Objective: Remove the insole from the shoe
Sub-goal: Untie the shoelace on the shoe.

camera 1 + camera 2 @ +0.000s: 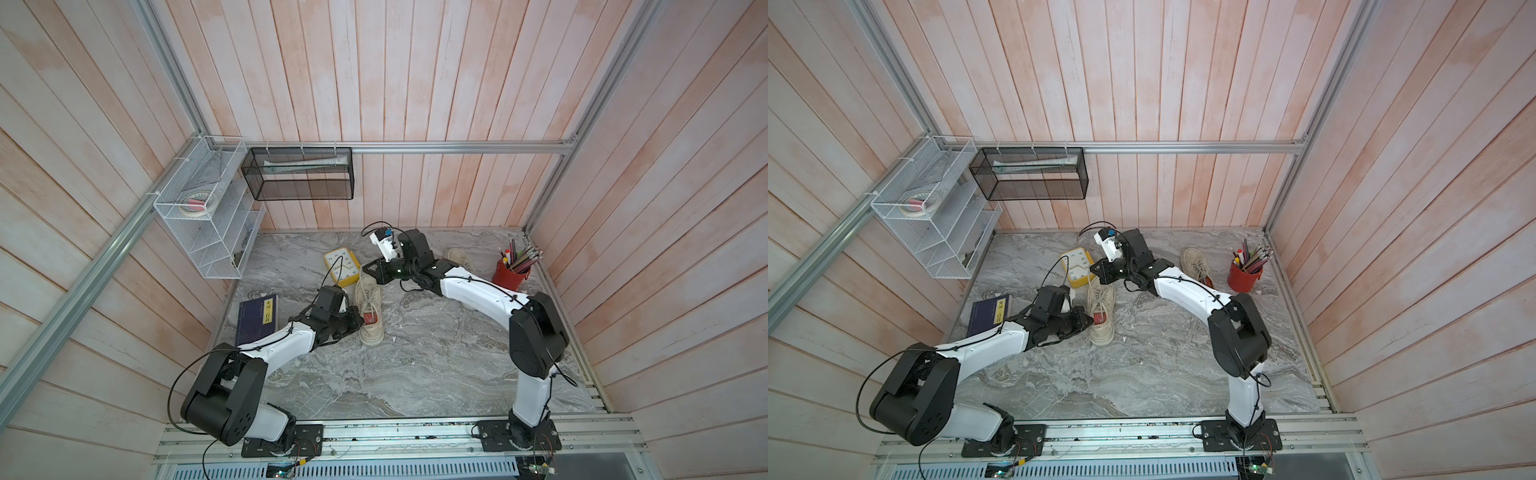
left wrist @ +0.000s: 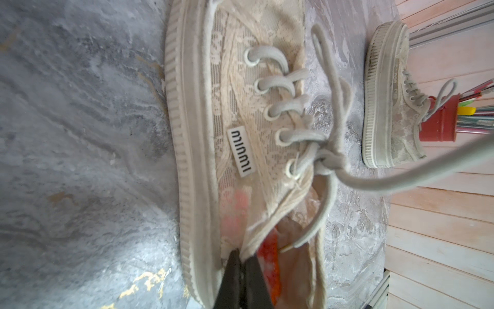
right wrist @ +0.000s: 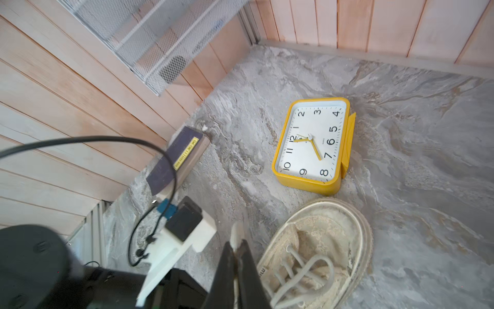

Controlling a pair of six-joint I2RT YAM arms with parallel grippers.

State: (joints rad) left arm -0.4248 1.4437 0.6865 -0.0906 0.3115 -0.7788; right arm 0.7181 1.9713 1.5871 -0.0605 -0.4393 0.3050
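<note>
Left wrist view: left hand (image 2: 240,260) is clenched on the collar edge of the shoe (image 2: 240,107) at the heel opening. Looks like one finger is outside the side wall and the other inside, w/ fabric pinched btwn them. The insole (image 2: 268,256) is inside the shoe, right beside the inner finger. It's a bright red-orange strip, w/ paler peach lining deeper in the opening. A pink blur shows thru the lace-knit side wall just ahead of the fingertips. Can't tell if a finger touches the insole.

Shoe: cream lace-pattern upper, ribbed off-white sole, grubby. Grey-white laces (image 2: 288,107) are tied in a bow, & there's a white tag (image 2: 240,151) w/ black lettering on the side. It sits sole-down on the grey marbled desk (image 2: 80,133).

In both top views the insole reads as a small red patch in the shoe mouth, at the tip of the left hand (image 1: 360,319); the toe points away from that hand.

Right wrist view: right hand (image 3: 236,248) has its fingers nearly together, w/ a pale sliver poking out at the tips; can't tell what it is. The hand is well above the toe, no contact seen. A yellow clock (image 3: 312,144) lies face-up just past its tips, & a dark book (image 3: 176,160) is farther out by the wall. A second shoe (image 2: 387,107) & a red pencil cup (image 2: 441,125) sit well beyond the gripped shoe from the left hand.
</note>
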